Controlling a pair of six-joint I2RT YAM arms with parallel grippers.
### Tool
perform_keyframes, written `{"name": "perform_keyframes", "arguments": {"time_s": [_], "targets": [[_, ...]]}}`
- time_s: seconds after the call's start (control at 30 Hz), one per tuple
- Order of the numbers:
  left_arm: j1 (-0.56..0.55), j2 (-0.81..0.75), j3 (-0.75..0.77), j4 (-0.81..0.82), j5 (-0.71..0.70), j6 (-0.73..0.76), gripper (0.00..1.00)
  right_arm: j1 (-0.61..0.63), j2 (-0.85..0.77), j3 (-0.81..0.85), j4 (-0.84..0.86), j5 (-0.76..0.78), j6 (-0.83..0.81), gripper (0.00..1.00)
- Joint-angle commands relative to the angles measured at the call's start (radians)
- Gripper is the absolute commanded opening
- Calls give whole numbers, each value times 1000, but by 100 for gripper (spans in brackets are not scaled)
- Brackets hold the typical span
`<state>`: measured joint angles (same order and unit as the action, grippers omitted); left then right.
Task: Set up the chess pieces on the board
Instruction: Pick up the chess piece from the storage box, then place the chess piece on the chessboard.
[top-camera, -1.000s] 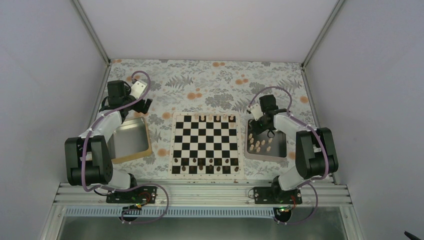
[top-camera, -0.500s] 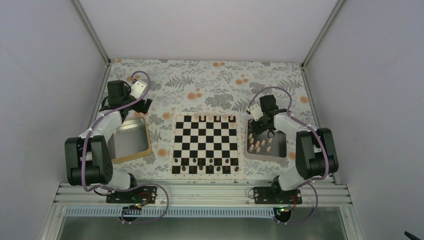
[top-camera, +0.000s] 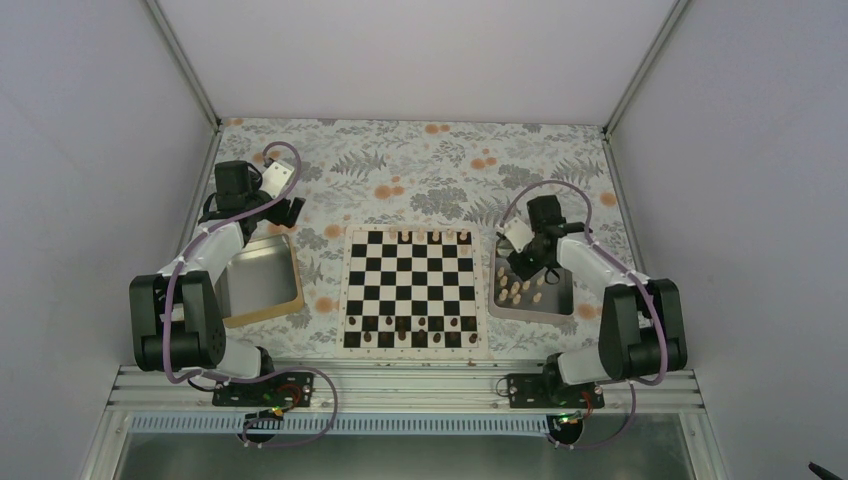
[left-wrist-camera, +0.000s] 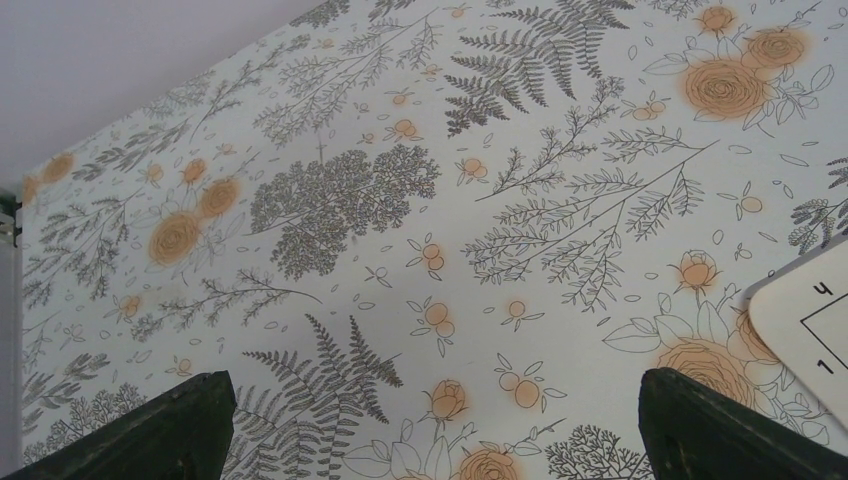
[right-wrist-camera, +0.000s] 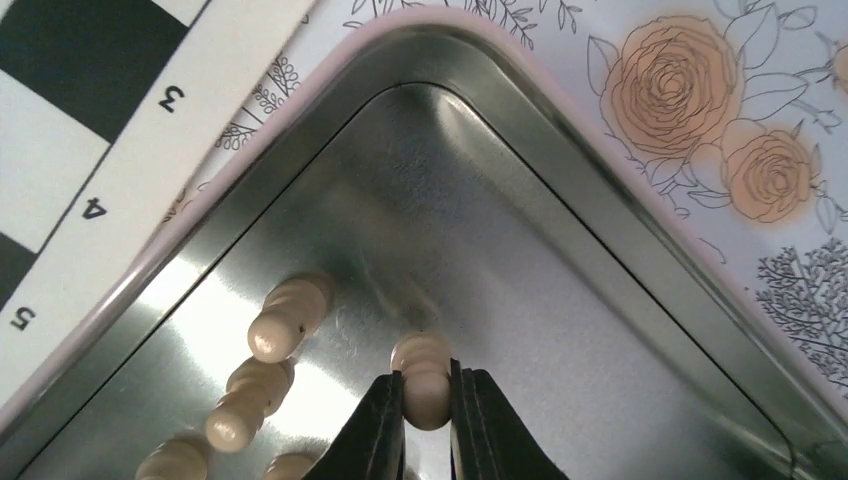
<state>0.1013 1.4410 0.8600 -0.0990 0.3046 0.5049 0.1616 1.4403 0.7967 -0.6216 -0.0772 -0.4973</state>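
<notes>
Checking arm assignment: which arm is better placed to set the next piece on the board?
Right. The right pincer is shut on a pale piece in the tray; the left pincer hangs open over tablecloth.

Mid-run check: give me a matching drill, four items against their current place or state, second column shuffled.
1 left gripper
2 right gripper
3 board
4 right tray

A holds loose pale pieces
B open over the floral cloth
C shut on a chess piece
D checkered, centred on the cloth

Pairs: 1-B, 2-C, 3-D, 4-A
</notes>
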Motion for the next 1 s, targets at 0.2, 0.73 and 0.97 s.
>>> {"name": "perform_keyframes", "arguments": {"time_s": [0.2,0.73,0.97], "targets": [[6,-7,17,8,30,0,100,-3,-4,155,-119,-70,-64,10],[6,-10,24,-1,31,-1,100,242,205,482,-198,-83,-70,11],[6,-9,24,-2,25,0,100,322,327,518,-172,-117,-72,11]]}}
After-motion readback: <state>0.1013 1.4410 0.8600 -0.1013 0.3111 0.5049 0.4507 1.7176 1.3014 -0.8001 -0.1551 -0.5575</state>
